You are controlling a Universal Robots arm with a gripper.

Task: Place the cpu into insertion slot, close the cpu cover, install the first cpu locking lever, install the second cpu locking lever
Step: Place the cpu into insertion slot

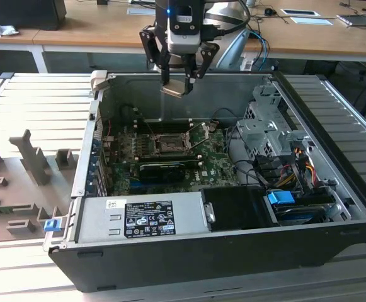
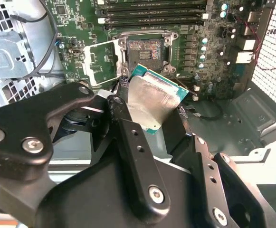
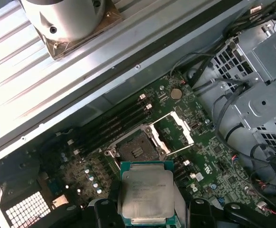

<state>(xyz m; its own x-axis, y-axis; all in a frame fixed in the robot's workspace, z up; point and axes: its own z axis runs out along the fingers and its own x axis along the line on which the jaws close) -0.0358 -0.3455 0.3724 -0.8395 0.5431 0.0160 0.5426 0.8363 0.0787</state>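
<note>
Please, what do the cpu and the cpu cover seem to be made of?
cpu: face looks like brushed metal, silvery-grey with dull sheen; green rim suggests circuit board. cpu cover: probably thin plated steel; the open frame shines pale.

The cpu (image 2: 149,102) is showing a dull, brushed silvery metal face over a green edge. The gripper (image 2: 151,114) is looking matt black, with bright metal screws. The insertion slot (image 3: 135,151) is presenting a dark centre inside a silvery metal rim, and the cpu cover (image 3: 184,127) is gleaming as thin bare metal. The motherboard (image 3: 209,161) is shining smooth green. The table (image 1: 38,100) is appearing as ribbed, pale metal.
</note>
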